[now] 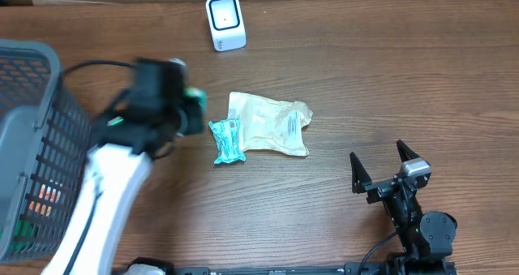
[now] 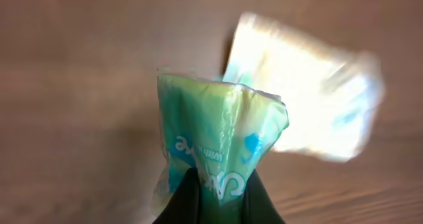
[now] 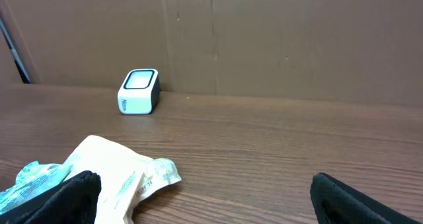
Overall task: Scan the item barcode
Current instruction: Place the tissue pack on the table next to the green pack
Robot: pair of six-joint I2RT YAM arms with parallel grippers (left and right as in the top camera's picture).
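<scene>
- The wooden tabletop [image 1: 389,80] carries everything, and both hands sit over its near half.
- A grey mesh basket [image 1: 36,137] stands on the far side of the left arm from the left hand. Orange and green things show through its wall, too hidden to name.
- The left hand [image 1: 199,117] is blurred in the overhead view. In its wrist view the dark fingers [image 2: 192,201] are pressed together, pinching the lower end of a teal packet [image 2: 218,131].
- The right hand [image 1: 378,157] is held well above the table at the near edge with its fingers spread wide and nothing between them.
- A cream pouch [image 1: 272,122] lies flat just beyond the left hand, between the two hands and nearer the left one.
- A white barcode scanner [image 1: 225,21] stands upright at the far edge, well apart from both hands, its window facing them.
- The teal packet, crumpled, sticks out from the left hand's fingertips, and its free end is in the air, clear of the cream pouch.
</scene>
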